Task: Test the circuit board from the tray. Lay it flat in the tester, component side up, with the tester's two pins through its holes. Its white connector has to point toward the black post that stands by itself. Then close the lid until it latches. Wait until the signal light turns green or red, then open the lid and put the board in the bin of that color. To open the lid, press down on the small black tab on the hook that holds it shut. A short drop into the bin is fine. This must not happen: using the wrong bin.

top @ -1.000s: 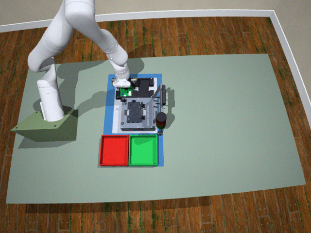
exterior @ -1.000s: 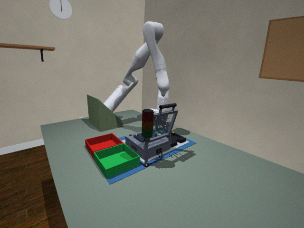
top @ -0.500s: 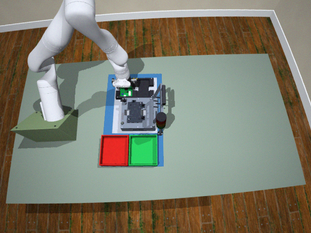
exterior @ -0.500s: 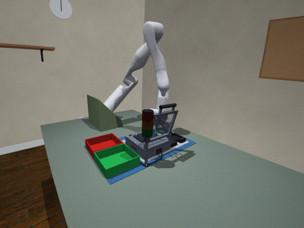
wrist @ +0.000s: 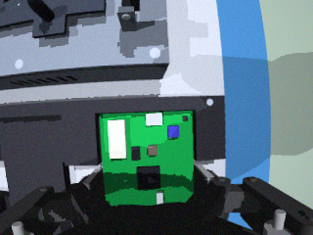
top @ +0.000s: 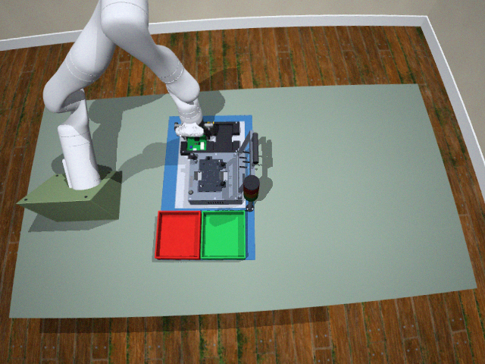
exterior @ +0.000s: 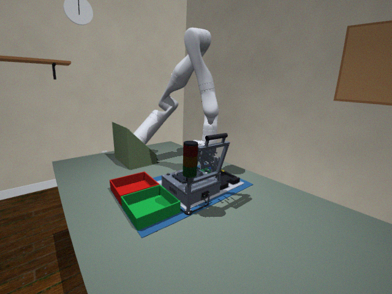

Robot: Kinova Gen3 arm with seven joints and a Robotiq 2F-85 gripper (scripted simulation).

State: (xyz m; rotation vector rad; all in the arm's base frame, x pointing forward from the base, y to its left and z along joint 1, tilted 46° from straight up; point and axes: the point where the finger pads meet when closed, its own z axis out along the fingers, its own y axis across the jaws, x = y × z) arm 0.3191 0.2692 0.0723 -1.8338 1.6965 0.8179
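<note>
The green circuit board point(wrist: 148, 159) lies flat in the black tray, component side up, with its white connector point(wrist: 116, 139) on the left in the wrist view. It also shows in the top view point(top: 195, 144). My gripper point(wrist: 149, 178) hangs just above the board, open, one finger on each side of it, with the board between the fingers. The grey tester point(top: 213, 178) lies in front of the tray with its lid point(exterior: 214, 152) raised. The signal light point(exterior: 190, 158) is not lit.
The red bin point(top: 178, 234) and the green bin point(top: 223, 234) stand side by side in front of the tester on the blue mat. The arm's base point(top: 70, 196) stands to the left.
</note>
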